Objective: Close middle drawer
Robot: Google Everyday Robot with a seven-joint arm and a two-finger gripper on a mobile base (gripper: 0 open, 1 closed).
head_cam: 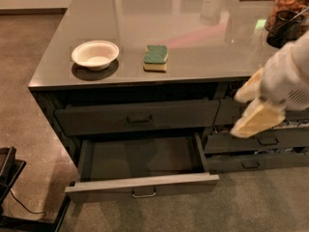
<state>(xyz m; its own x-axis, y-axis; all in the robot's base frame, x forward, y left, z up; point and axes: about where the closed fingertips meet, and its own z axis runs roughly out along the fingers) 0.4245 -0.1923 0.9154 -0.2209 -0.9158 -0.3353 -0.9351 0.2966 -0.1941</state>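
The middle drawer [142,183] lies nearest, below and to the left of the tool [235,115]. It is pulled far out, its shallow grey inside bare and its metal loop pull [144,193] at the centre of the low front. The tool hangs in front of the narrow drawers [260,141] at the desk's right end, well apart from the middle drawer's front. Its two cream fingers [258,121] stand apart with a gap between them and hold nothing. Left of the tool, at about its height, the top drawer [137,116] is shut. Beyond it, on the desk [193,37], a green sponge [156,58] lies up-left of the tool, a white bowl [95,54] farther left. A jar [289,8] stands above the tool.
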